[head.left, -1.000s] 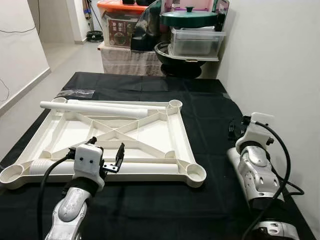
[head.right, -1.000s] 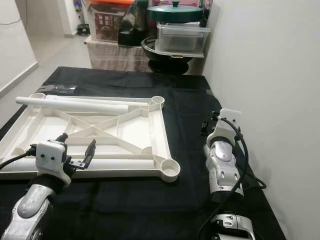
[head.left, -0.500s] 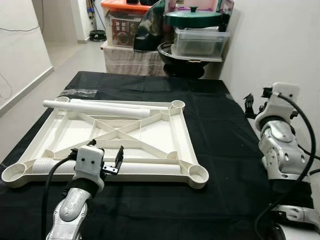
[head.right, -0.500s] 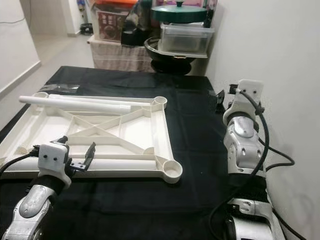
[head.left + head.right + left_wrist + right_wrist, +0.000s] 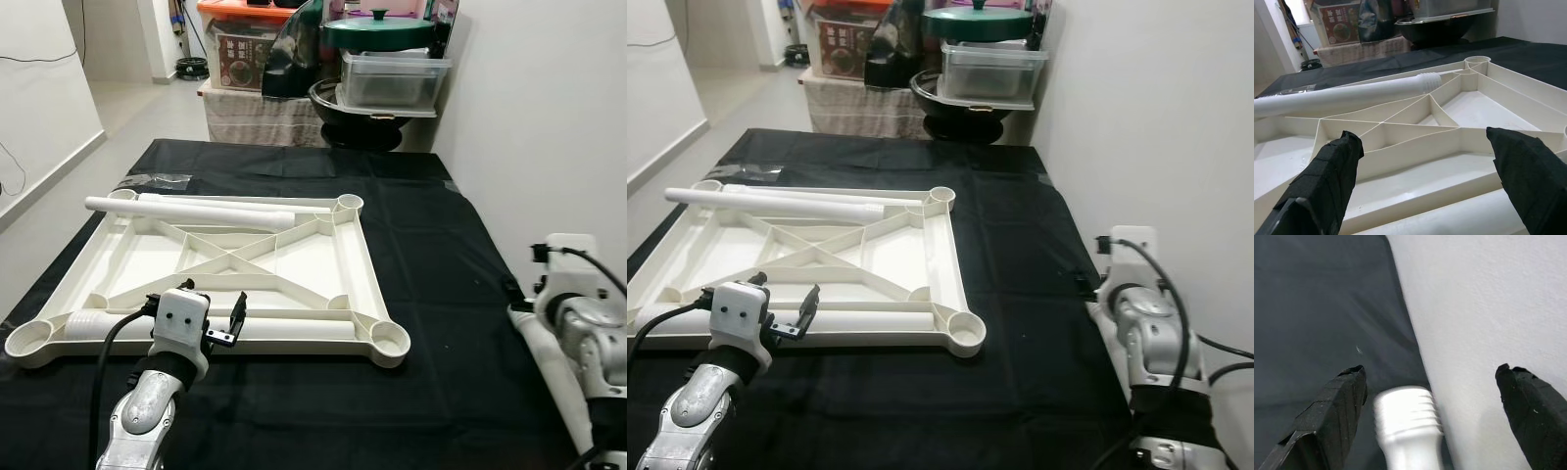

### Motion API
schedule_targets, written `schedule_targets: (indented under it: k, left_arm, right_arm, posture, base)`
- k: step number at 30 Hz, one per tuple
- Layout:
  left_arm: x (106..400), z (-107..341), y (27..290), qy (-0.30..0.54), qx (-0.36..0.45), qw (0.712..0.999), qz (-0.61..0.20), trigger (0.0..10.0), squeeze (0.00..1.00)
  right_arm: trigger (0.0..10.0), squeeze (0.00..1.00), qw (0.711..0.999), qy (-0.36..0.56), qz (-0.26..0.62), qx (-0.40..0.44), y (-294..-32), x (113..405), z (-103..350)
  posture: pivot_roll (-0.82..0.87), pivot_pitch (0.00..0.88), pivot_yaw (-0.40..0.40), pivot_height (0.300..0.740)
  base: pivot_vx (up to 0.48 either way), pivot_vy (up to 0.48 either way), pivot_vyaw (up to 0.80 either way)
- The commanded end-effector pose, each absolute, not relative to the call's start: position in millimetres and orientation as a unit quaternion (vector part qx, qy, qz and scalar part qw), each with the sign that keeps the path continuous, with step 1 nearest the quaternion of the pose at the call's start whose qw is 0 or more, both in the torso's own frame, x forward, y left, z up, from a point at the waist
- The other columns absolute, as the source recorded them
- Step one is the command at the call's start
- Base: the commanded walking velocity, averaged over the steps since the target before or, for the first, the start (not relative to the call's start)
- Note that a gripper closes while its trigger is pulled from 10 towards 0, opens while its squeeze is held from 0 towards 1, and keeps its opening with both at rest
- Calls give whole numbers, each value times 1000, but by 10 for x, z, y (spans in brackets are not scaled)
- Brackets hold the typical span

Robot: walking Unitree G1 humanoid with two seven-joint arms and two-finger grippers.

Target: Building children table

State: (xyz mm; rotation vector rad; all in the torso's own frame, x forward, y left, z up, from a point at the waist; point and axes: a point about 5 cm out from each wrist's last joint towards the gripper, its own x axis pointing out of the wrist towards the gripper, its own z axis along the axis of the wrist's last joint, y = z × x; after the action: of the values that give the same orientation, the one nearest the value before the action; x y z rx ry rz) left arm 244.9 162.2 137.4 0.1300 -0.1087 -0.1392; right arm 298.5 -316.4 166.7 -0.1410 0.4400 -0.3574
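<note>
White plastic children's table top [image 5: 265,264] lies upside down on a surface spread with black cloth [image 5: 431,245], ribbed underside facing up, a round leg socket [image 5: 387,340] at each visible corner. Diagonal ribs cross at its middle. Two white table legs lie along the far edge of the frame, reaching from the far left corner toward the far right socket [image 5: 347,204]. A third white tube [image 5: 294,331] lies in the channel along the near edge, between the two near sockets.

Left claw [image 5: 211,318] hovers at the near edge of the frame, just above the near tube, its two black fingers [image 5: 1332,176] spread wide apart with nothing between them. Right claw [image 5: 1430,416], seen in the right wrist view, is at the right margin of the cloth beside the white wall [image 5: 549,127]; its fingers [image 5: 1530,406] are likewise wide apart and empty, with another ribbed white tube end [image 5: 1408,421] lying between them on the cloth.

Beyond the cloth stand a storage box [image 5: 240,49], a clear plastic container [image 5: 392,78] and a green lid [image 5: 377,32].
</note>
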Motion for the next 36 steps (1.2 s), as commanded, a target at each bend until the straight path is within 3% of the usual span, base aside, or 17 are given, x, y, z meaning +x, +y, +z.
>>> schedule_targets:
  k: [1,9,11,23,24,25,32,36]
  left_arm:
    - [2452,1330,1595,-44,64,994,-73,10000,0]
    - [2455,1325,1627,-44,67,994,-69,10000,0]
    - [2455,1324,1659,-44,69,995,-63,10000,0]
    - [2445,1305,1660,-42,72,995,-58,10000,0]
    - [2441,1305,1664,-41,72,995,-57,10000,0]
    - [2438,1306,1669,-41,73,995,-56,10000,0]
    - [2437,1309,1688,-40,76,995,-55,10000,0]
    - [2456,1328,1677,-42,77,994,-60,10000,0]
  right_arm:
    - [10000,0,946,265,-174,-65,-3241,2910,1511]
    - [10000,0,932,331,-140,-33,-3252,2829,1304]
    - [10000,0,923,368,-109,11,-3215,2804,1184]
    - [10000,0,905,409,-112,20,-3285,2760,952]
    - [4235,0,900,421,-111,25,-3300,2728,873]
    - [0,0,898,426,-108,29,-3309,2703,817]
    - [0,0,901,422,-89,35,-3246,2725,790]
    - [0,0,938,342,-11,61,-2854,3009,1082]
  posture:
    - [-27,0,-91,740]
    - [-24,0,-103,740]
    - [-21,0,-110,740]
    - [-17,0,-116,740]
    - [-12,0,-119,740]
    - [-7,0,-122,740]
    - [-5,0,-117,740]
    - [5,0,-106,740]
  base:
    - [0,0,0]
    - [0,0,0]
    - [0,0,0]
    - [0,0,0]
    - [0,0,0]
    - [0,0,0]
    - [0,0,0]
    - [0,0,0]
